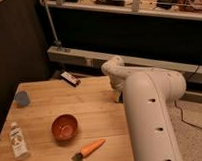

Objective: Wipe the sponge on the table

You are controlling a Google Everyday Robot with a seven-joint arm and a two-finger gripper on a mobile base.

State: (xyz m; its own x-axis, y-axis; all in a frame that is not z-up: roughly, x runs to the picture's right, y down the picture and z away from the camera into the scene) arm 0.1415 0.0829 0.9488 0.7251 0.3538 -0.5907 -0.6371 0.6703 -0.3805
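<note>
The table (98, 102) is a light wooden plank top filling the lower left of the camera view. The sponge does not show; it is hidden or out of view. My white arm (145, 113) fills the right foreground and bends down over the table's far right edge. Only a small part of the gripper (118, 98) peeks out from behind the arm's wrist, low over that edge.
On the table stand a pale blue cup (21, 98) at the left, an orange bowl (64, 127) in the middle and a clear bottle (18, 141) at the front left. A carrot (92, 147) lies at the front edge, a dark wrapped bar (71, 78) at the far edge. Speckled floor (193, 122) lies to the right.
</note>
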